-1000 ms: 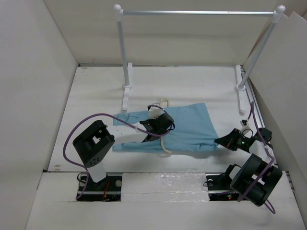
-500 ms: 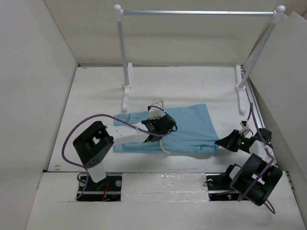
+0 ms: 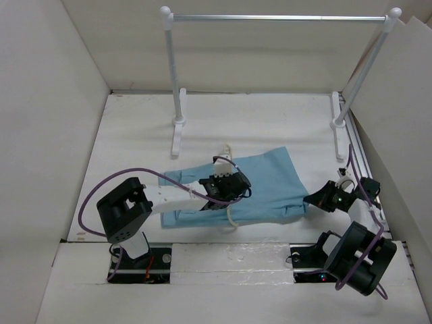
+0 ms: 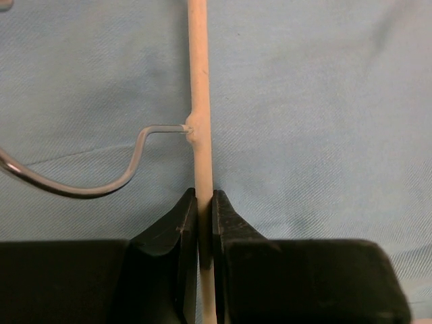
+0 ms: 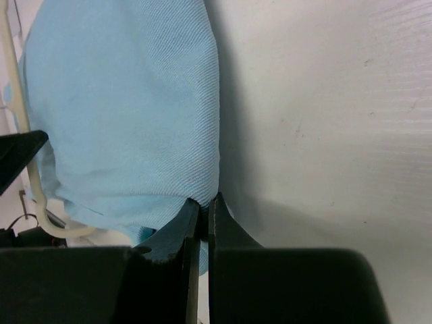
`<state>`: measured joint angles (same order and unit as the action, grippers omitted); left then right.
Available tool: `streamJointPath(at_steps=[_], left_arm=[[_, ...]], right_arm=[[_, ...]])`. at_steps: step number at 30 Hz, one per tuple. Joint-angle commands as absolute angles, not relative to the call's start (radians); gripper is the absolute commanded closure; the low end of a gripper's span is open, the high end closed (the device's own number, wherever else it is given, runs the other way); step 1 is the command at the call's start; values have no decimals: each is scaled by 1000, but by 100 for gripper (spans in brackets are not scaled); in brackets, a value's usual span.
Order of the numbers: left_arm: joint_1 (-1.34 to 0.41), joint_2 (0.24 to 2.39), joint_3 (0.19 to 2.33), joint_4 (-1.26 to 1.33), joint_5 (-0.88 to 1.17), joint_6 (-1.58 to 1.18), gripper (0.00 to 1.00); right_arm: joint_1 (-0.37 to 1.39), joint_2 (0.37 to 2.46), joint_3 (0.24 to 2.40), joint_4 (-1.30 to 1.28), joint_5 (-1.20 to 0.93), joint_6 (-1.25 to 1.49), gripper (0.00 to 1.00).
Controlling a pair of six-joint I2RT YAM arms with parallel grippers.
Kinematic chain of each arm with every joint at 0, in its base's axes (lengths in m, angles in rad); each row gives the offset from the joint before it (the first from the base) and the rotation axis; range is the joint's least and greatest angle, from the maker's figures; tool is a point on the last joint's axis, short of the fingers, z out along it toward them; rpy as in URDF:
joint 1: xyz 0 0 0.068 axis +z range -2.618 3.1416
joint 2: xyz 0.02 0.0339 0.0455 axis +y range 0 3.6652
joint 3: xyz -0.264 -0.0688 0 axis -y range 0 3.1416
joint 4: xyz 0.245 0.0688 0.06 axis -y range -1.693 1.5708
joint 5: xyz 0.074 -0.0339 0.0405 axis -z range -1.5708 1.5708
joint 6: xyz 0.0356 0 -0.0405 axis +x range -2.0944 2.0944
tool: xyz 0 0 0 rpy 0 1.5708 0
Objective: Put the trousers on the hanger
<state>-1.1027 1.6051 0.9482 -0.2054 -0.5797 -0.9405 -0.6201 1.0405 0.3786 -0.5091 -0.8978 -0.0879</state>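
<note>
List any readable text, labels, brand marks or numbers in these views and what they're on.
No readable text in any view.
On the trousers: plain light blue cloth, no tag or print showing.
On the hanger: bare cream bar and wire hook, no marking.
On the rail: plain silver, no label.
On the black jaws in both wrist views: no markings visible.

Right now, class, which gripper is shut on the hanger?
The left gripper: its jaws pinch the hanger by its thin bar, over the trousers. The right gripper pinches only the trousers' edge.
</note>
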Motion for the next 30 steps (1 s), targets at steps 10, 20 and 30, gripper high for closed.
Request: streamJointPath(at_steps=[10,20,30], left_arm=[[-1129,1591,1055,-328,-561,-887,100],[-1100,1539,1227,-457,-589,-917,100],[-1100,1542,1733,-724,-706,-815,100]], right_arm=[[-568,977,426,-428,-847,-64,66],[-194,879,672,-351,-661,158,21],[379,831,1003,-352,-507,343,21]])
